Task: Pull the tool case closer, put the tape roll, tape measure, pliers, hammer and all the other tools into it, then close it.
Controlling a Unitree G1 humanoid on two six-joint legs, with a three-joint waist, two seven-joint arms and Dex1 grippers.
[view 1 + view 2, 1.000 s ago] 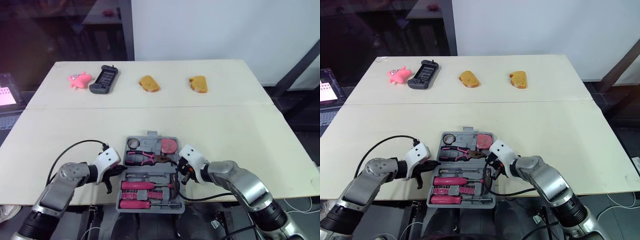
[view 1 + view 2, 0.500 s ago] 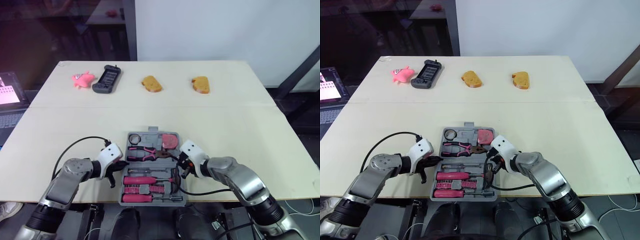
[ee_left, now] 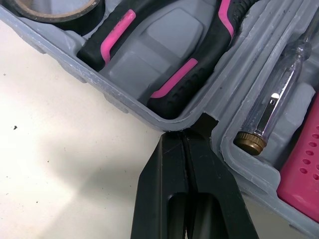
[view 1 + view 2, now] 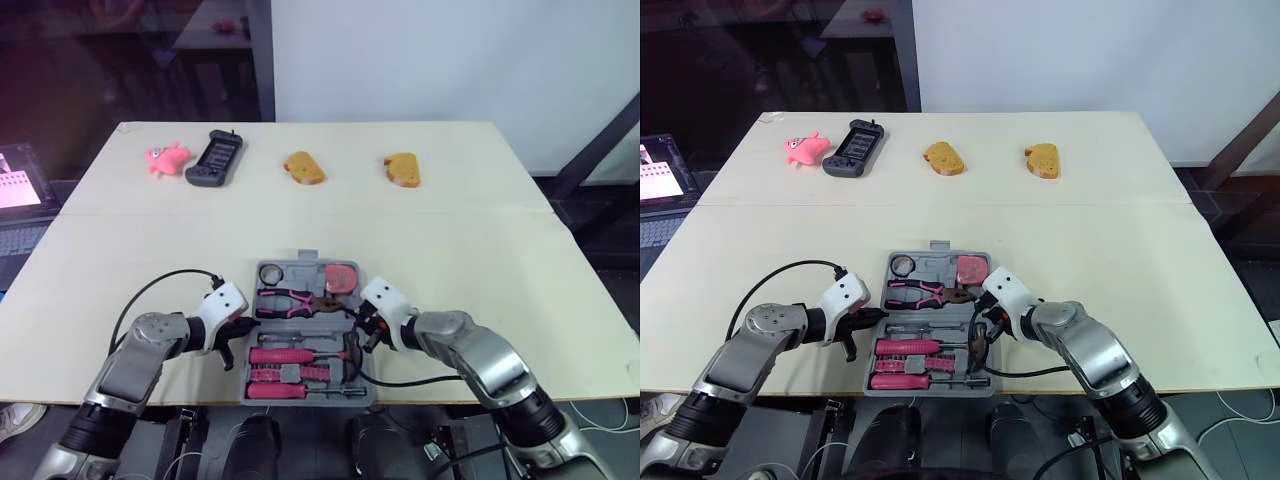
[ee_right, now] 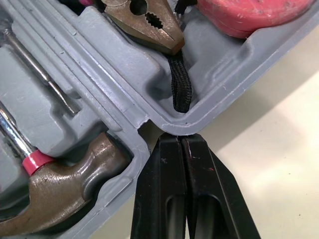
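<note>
Tool case [image 4: 297, 272] sits between left hand [image 3: 187, 137] and right hand [image 5: 182, 139].

This looks like a robotics lab or test room. A plain pale table [image 4: 480, 250] stands against a bare white wall [image 4: 450, 60] at the upper right and dark glass [image 4: 120, 60] at the upper left. A lit screen [image 4: 12, 186] sits at the left edge. Unrelated props line the table's far edge: a pink toy [image 4: 163, 158], a black handheld device [image 4: 215, 158] and two bread pieces [image 4: 301, 167].

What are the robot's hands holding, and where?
Nothing. The left hand and right hand are shut, fingertips against the side rims of the tool case.
</note>
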